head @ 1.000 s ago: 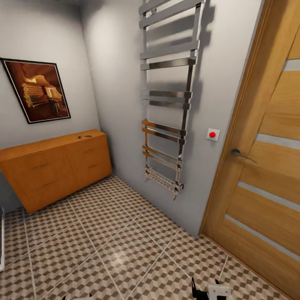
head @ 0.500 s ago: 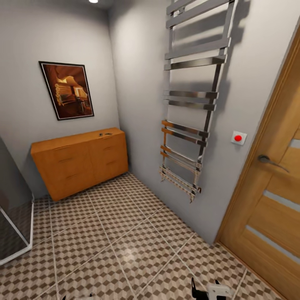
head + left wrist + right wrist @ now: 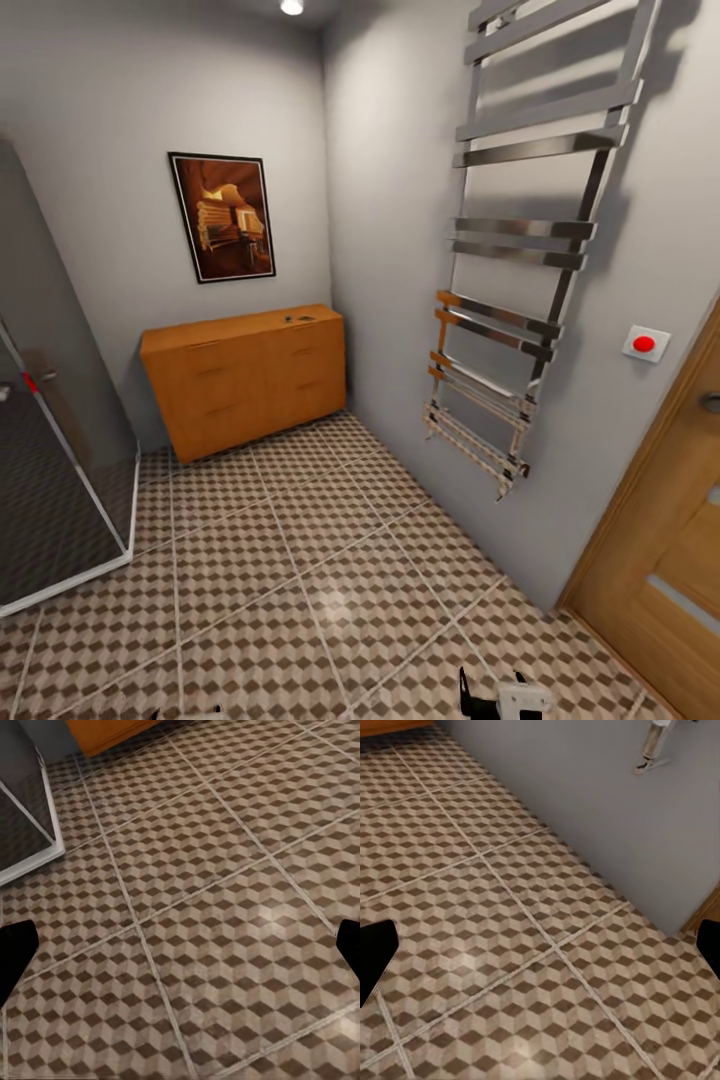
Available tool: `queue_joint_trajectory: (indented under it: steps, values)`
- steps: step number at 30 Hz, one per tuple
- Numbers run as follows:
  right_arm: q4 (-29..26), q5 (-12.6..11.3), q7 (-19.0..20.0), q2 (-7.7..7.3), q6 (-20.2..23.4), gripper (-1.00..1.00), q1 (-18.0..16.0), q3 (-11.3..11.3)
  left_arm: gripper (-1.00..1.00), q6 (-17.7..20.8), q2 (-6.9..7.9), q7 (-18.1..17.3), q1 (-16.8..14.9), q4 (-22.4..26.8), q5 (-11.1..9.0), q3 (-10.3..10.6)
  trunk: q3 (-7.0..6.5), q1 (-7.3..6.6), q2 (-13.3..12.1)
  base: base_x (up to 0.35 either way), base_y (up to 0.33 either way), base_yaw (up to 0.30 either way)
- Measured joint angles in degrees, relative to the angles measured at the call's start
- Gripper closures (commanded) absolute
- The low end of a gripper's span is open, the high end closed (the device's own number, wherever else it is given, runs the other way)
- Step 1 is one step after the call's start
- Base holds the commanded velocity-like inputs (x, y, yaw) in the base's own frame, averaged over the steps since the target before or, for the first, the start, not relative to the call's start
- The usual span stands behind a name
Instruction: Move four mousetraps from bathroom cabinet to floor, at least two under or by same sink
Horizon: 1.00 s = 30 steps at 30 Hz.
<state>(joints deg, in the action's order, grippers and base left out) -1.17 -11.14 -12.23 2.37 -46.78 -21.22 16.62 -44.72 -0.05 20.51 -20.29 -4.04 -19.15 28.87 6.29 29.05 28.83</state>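
In the head view, the cabinet stood against the far wall, in the corner of the room, under a framed picture. On its flat top, near the right end, lay some small dark things; they could be the mousetraps, but they were too small to tell for sure or to count. The bathroom floor with its cube pattern stretched from the cabinet toward the camera. A glass-walled shower was at the left. A chrome towel rail hung on the right wall, with a red button beside it and a wooden door further right. At the lower edge, a part of the right gripper was visible.

In the left wrist view, the left gripper had its two dark fingertips far apart at the picture's sides, with nothing between them, above the tiled floor. A corner of the shower frame and a strip of the cabinet were also seen there.

In the right wrist view, the right gripper was also spread wide and empty over the tiles, near the grey wall and the lower end of the towel rail.
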Motion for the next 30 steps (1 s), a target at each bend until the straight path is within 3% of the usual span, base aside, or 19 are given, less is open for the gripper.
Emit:
queue_joint_trajectory:
  steps: [18,30]
  values:
    - [0.0,-0.01,0.0,-0.03,0.04,-1.0,0.01,-0.01,-1.0,0.0,0.0,0.0,-0.01,0.0,0.01,0.0,0.0,0.0,0.0,0.0,0.0,0.281]
    - [-0.02,0.0,0.08,-0.09,0.01,-1.0,0.01,0.01,-1.0,0.01,-0.01,0.07,-0.02,0.0,0.02,0.0,0.0,-0.03,0.01,0.129,0.0,0.04]
